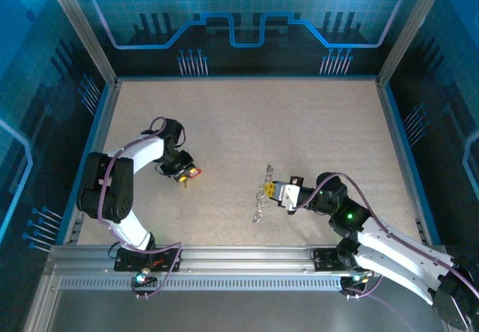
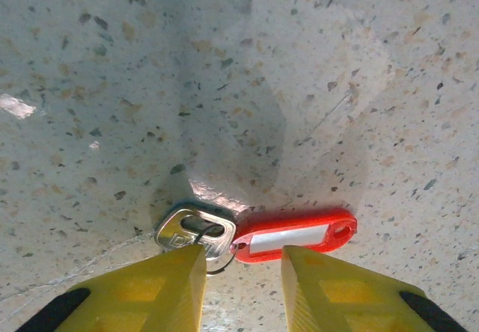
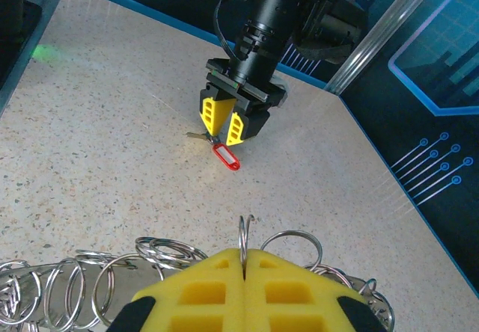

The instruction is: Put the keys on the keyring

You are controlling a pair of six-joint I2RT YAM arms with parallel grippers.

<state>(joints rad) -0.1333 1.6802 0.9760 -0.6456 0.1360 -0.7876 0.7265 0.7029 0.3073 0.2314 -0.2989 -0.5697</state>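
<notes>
- My left end effector (image 2: 243, 261) hangs low over the key (image 2: 196, 231), with its two yellow fingers apart – spread just enough for the key to fit between them.
- The key is small and silvery. It lies flat on the worktop (image 1: 299, 123), just in front of my left finger, and a thin wire loop joins it to a red tag (image 2: 296, 236).
- The wire loop sits right in the gap between my fingers. I think that is why I am lined up here – closing would catch the key by its head.
- From what I can see, nothing is pinched on this side yet.
- My right end effector (image 3: 245, 256) is pressed tight together and pinches one ring of the keyring (image 1: 260, 205).
- That ring stands up straight out of my yellow fingers. I think I hold it this way so the key has a place to slide on.
- The rest of the keyring is a stiff row of shiny rings. It sticks out in the air on both sides of my right fingers.
- The key and the keyring are well apart, so the key has to be picked up and carried over first.
- The key is tiny and flat, so it could slip or get pushed away when I close.
</notes>
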